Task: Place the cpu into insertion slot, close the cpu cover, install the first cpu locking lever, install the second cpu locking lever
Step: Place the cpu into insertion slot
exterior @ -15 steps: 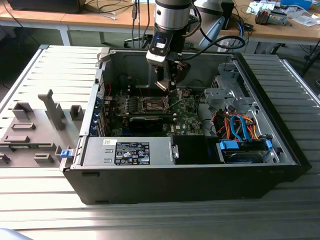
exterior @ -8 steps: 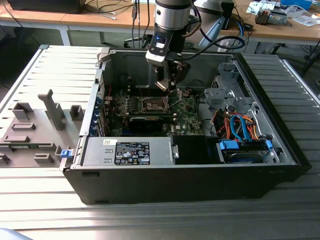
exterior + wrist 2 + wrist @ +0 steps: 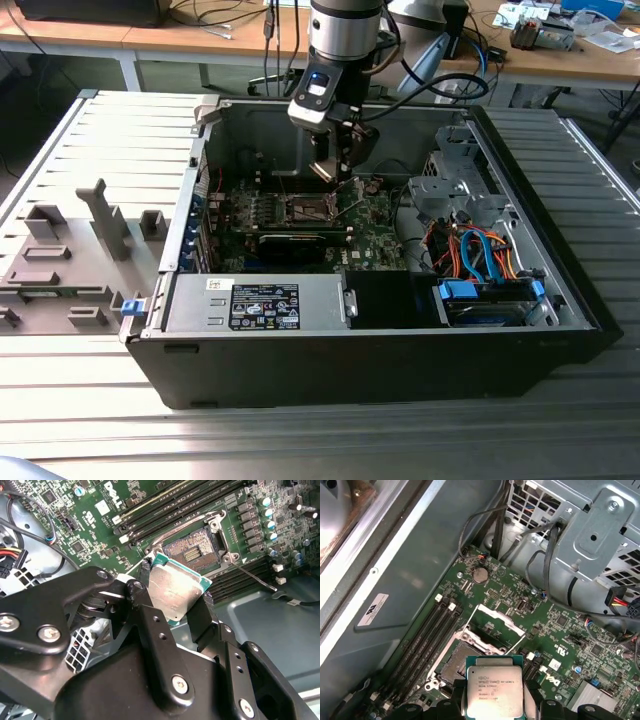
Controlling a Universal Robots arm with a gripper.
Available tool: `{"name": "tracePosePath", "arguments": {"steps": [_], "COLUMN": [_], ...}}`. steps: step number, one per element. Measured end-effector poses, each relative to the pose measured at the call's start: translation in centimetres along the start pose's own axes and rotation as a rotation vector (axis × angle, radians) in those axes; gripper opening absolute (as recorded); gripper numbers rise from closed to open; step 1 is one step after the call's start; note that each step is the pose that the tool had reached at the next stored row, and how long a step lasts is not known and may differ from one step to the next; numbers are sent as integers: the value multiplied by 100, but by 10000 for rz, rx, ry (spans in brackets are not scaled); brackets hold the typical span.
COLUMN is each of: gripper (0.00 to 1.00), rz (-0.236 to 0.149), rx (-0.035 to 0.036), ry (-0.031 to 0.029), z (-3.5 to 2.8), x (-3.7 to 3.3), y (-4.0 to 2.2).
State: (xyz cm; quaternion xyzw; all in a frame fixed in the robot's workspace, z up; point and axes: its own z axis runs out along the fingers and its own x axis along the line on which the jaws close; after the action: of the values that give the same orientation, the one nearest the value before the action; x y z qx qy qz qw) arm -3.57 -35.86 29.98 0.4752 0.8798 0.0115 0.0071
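**A:** Entry one, the claw?

**B:** We list the gripper (image 3: 175,596) as clenched. In the second wrist view its black fingers (image 3: 150,625) clamp two opposite edges of the cpu (image 3: 172,585), whose silvery top faces the camera at a tilt.

**A:** Entry two, where does the chip sit?

**B:** We place it in the air, just beside the insertion slot (image 3: 192,552) and not seated. The slot's dark centre is bare. How high the chip hangs above the board we cannot tell.

**A:** Entry three, the lid?

**B:** In the first wrist view we record the cpu cover (image 3: 497,617) raised open on the far side of the socket. It is a thin metal frame with a square window.

**A:** Levers?

**B:** One thin locking lever (image 3: 252,576) is swung out, lying across the green motherboard (image 3: 100,525) near a corner of the socket.

**A:** Surroundings?

**B:** In the exterior view we note:
- an open computer case (image 3: 380,370) lying on a slatted metal table (image 3: 100,130);
- the arm reaching down into the case over the board;
- long black memory slots (image 3: 427,635) beside the socket;
- a round coin battery (image 3: 480,575) further off;
- blue cables (image 3: 480,255) at the exterior view's right.
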Motion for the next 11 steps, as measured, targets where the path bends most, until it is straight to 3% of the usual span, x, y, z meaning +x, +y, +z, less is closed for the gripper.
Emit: {"name": "tracePosePath", "arguments": {"steps": [11], "gripper": [54], "rz": [476], "rx": [1], "ry": [-14], "z": [1], "x": [0], "y": [0]}}
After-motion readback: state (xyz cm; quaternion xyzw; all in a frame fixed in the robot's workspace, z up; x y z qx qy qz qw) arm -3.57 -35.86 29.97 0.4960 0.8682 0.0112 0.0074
